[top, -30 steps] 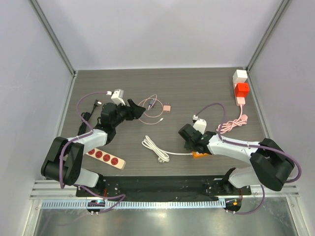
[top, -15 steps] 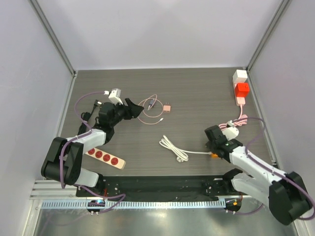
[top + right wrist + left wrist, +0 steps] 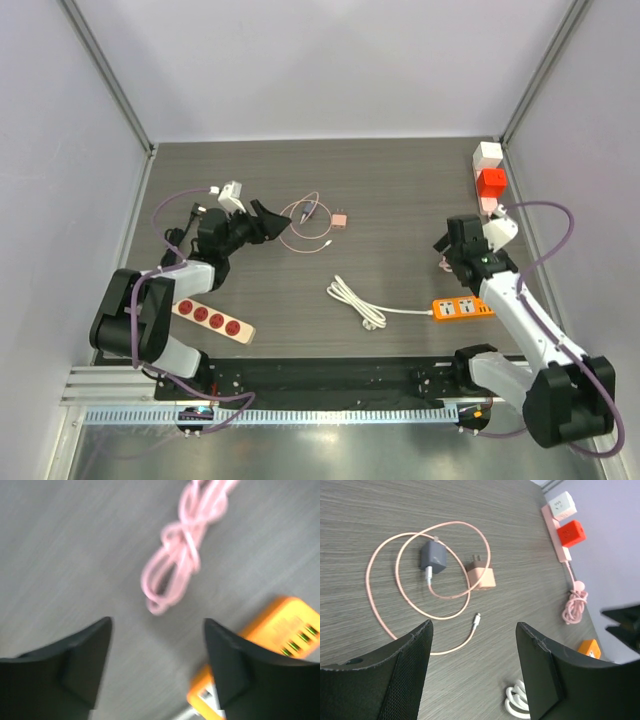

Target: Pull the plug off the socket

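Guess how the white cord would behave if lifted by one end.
Probably floppy: the white cord lies in loose folded loops, so they would likely unravel and trail. It runs to the orange strip, which looks light and may drag along.

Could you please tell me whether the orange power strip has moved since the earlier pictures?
Yes. The orange power strip has slid to the right, ending farther from the red power strip, which stayed where it was.
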{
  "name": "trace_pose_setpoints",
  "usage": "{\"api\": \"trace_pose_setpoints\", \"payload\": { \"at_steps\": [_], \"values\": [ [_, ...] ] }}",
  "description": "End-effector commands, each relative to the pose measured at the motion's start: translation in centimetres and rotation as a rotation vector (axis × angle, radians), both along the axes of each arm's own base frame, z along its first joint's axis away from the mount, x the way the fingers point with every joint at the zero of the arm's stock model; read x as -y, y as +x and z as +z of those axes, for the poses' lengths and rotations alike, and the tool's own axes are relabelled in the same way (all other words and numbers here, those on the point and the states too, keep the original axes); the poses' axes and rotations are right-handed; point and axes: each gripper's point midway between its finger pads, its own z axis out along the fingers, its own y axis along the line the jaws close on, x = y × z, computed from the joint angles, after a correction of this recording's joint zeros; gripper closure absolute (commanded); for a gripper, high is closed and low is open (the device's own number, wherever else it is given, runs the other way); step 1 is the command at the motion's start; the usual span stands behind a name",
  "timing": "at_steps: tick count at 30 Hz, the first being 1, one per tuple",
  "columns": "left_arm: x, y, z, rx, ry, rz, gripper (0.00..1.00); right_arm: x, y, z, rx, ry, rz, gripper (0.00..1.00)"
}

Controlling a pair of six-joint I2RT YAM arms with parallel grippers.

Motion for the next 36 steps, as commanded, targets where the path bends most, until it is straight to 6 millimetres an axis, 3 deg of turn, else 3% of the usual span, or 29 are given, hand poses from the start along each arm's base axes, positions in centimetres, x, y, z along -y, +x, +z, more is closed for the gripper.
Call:
{"api": "trace_pose_setpoints", "payload": {
  "at_steps": [1,3,4,6,7,8,9,10,11,12,13,14,19,24,28,32,36],
  "values": [
    [1.0,-0.2,2.9,0.11,-0.062,-0.072,0.32,1.0,6.0,4.8,0.173,-0.068,0.021,0.14],
    [1.6,-0.4,2.8,0.102,-0.093,-0.104,0.32,2.4,8.3,5.2,0.164,-0.11,-0.013,0.09],
    [1.8,-0.1,3.3,0.119,-0.107,-0.111,0.32,4.0,9.3,5.4,0.171,-0.1,-0.051,0.09],
    [2.3,-0.2,2.5,0.09,-0.126,-0.142,0.33,4.2,12.1,3.8,0.123,-0.016,0.004,0.07],
    [2.5,-0.1,2.7,0.086,-0.139,-0.153,0.33,5.9,12.8,3.2,0.099,-0.004,-0.014,0.06],
    [2.7,0.0,2.8,0.09,-0.145,-0.162,0.33,6.4,13.7,2.8,0.084,-0.003,0.001,0.06],
    [2.8,0.0,2.7,0.086,-0.148,-0.169,0.33,7.1,14.9,3.5,0.076,-0.034,0.05,0.06],
    [2.9,-0.1,2.8,0.094,-0.146,-0.184,0.33,8.1,15.9,1.2,0.019,-0.044,0.061,0.06],
    [2.9,0.0,2.8,0.096,-0.143,-0.183,0.33,8.4,16.6,0.4,-0.007,-0.043,0.103,0.05],
    [2.9,0.0,2.6,0.092,-0.144,-0.183,0.33,8.9,18.1,1.0,-0.013,-0.054,0.154,0.04],
    [3.1,0.0,2.7,0.091,-0.151,-0.191,0.33,9.5,17.7,-1.1,-0.095,-0.046,0.154,0.02],
    [3.1,0.1,3.0,0.097,-0.154,-0.199,0.34,10.7,17.7,-1.3,-0.105,-0.051,0.144,0.01],
    [3.2,0.0,3.9,0.122,-0.154,-0.213,0.34,12.8,17.1,-2.9,-0.12,-0.069,0.183,0.0],
    [3.1,-0.1,3.8,0.122,-0.148,-0.203,0.35,13.1,17.5,-5.5,-0.154,-0.06,0.248,0.01],
    [3.0,-0.2,3.7,0.125,-0.143,-0.199,0.35,12.3,18.3,-8.0,-0.18,0.0,0.305,0.01],
    [2.9,-0.1,3.5,0.123,-0.14,-0.194,0.35,11.9,18.1,-8.7,-0.201,0.009,0.319,0.1],
    [2.8,-0.1,3.6,0.125,-0.138,-0.193,0.36,11.8,17.8,-8.2,-0.197,0.01,0.294,0.41]
  ]
}}
